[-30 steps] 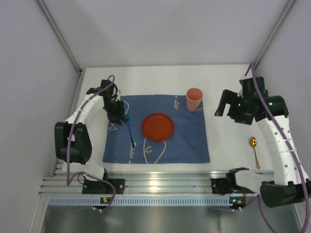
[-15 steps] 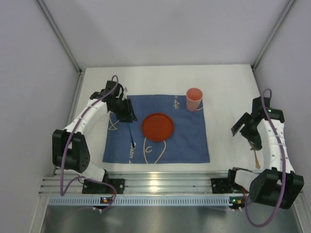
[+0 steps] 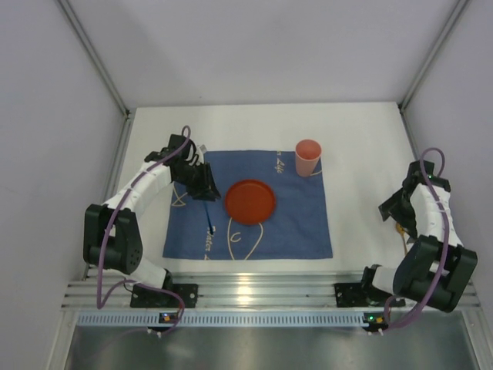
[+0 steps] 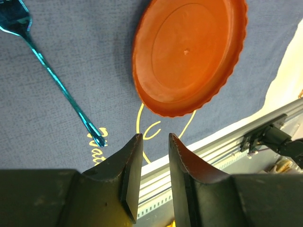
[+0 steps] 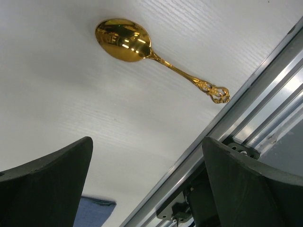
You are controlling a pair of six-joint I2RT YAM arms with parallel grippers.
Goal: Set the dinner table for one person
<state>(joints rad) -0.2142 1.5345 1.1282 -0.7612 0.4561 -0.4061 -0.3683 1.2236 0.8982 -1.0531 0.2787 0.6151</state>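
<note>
Right arm has folded back from the far-right part of the table toward the right edge, and its wrist now looks down at the spoon. Left arm has shifted only a little over the cloth.

1. Right gripper (image 5: pixel 147 144): the fingers stand wide apart with nothing between them. It hangs above bare white tabletop, clear of the surface.
2. Gold spoon (image 5: pixel 142 47): it lies flat on the dinner table (image 3: pixel 362 131) near the right edge, just ahead of the right fingers. Its ornate handle end points toward the aluminium rail (image 5: pixel 265 118). It lies well apart from the cloth.
3. Left gripper (image 4: pixel 152 138): the fingers stand at a narrow gap and hold nothing.
4. Teal fork (image 4: pixel 57 82): it lies flat on the blue cloth (image 4: pixel 94 42), free of the left fingers. It sits to the left of the orange plate (image 4: pixel 189 52), with its handle tip toward the near edge.
5. Pink cup (image 3: pixel 308 157): it stands upright at the far-right corner of the cloth.

Assessment: plate, fork and cup appear placed, so the spoon is judged to be the remaining item. The next move calls for a descent and a closure across the thin handle. A flat, glossy handle may slip out of the fingers.
</note>
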